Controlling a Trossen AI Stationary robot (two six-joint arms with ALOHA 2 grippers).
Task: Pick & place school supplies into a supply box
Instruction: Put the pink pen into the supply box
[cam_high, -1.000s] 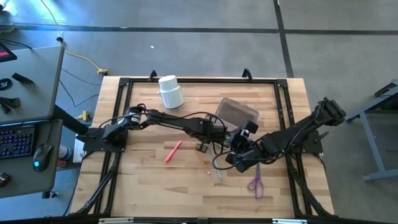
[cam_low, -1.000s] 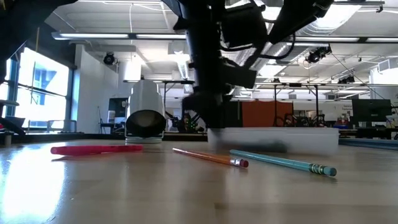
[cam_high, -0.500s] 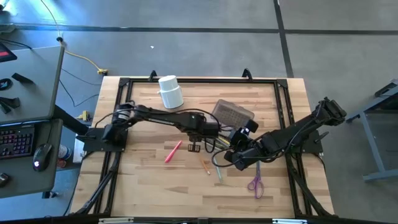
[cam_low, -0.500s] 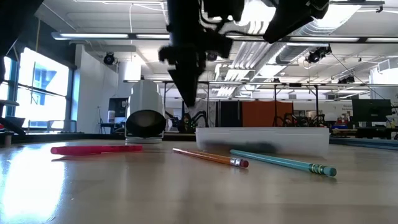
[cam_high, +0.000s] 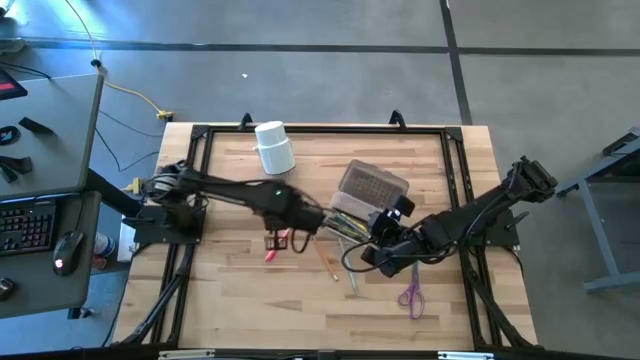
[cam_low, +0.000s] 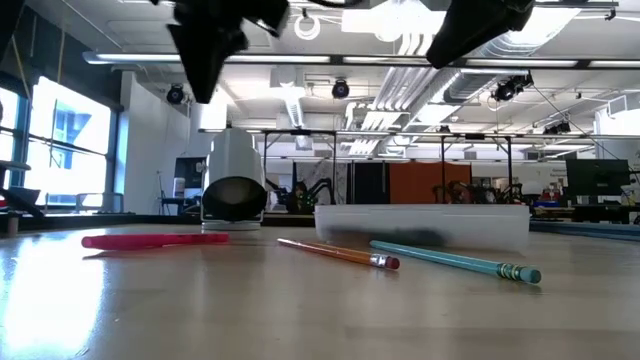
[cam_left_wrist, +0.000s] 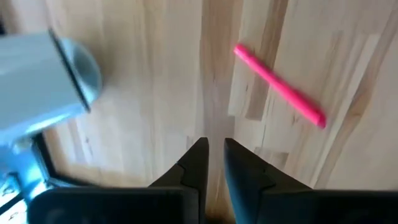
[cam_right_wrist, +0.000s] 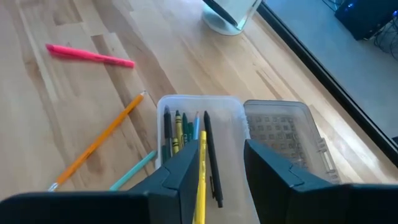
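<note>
The clear supply box (cam_high: 345, 224) lies mid-table with its dark-panelled lid (cam_high: 372, 185) open. Pencils, a dark pen and a yellow marker (cam_right_wrist: 202, 171) lie inside. A pink pen (cam_left_wrist: 280, 93), an orange pencil (cam_high: 328, 262) and a teal pencil (cam_high: 352, 278) lie flat on the wood. Purple scissors (cam_high: 411, 295) lie nearer the front. My left gripper (cam_high: 283, 240) hangs high above the pink pen, pointing down, with a narrow empty gap between its fingers (cam_left_wrist: 212, 152). My right gripper (cam_right_wrist: 222, 168) hovers open over the box's near end, touching nothing.
A white cup (cam_high: 275, 148) lies on its side toward the back of the table, a little left of centre, its mouth toward the low camera (cam_low: 233, 195). Black frame rails (cam_high: 200, 135) run along the table's edges. Bare wood lies in front of the pencils.
My left gripper has risen from beside the box and swung toward the table's left edge, rolling as it went. It now hangs over the pink pen. The box slid a little to the left early in that move. The pens and pencils on the table lie as before.
</note>
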